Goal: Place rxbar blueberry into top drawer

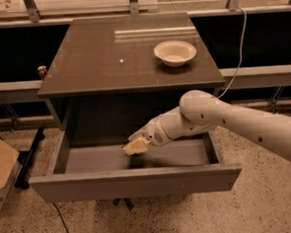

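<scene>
While the top drawer (135,183) stands open, gripper (136,146) inside it near middle, grip state unclear, bowl (175,53) on worktop (107,61) above drawer.

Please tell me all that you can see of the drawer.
The drawer is wide, shallow and grey, with a plain flat front panel. It stands pulled out, level, below the tabletop. The gripper is low inside it, left of the middle; whether it touches the floor I cannot tell.

A white bowl (175,52) sits on the brown tabletop (98,67).
</scene>
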`<action>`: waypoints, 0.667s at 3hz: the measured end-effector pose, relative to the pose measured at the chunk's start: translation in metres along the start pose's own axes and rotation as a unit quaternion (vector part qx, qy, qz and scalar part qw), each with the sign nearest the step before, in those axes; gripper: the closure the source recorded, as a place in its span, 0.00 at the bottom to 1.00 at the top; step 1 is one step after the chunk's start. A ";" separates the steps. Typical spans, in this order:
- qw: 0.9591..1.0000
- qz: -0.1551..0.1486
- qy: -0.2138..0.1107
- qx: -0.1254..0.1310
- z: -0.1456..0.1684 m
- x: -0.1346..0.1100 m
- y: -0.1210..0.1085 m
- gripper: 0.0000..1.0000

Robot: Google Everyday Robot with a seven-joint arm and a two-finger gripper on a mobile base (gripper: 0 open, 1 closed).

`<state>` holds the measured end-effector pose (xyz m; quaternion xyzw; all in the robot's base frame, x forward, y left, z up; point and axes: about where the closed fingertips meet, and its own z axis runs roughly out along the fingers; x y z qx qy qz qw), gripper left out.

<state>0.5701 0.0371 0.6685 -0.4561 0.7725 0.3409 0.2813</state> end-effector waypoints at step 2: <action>1.000 -0.001 0.001 -0.003 0.003 0.000 0.002 0.00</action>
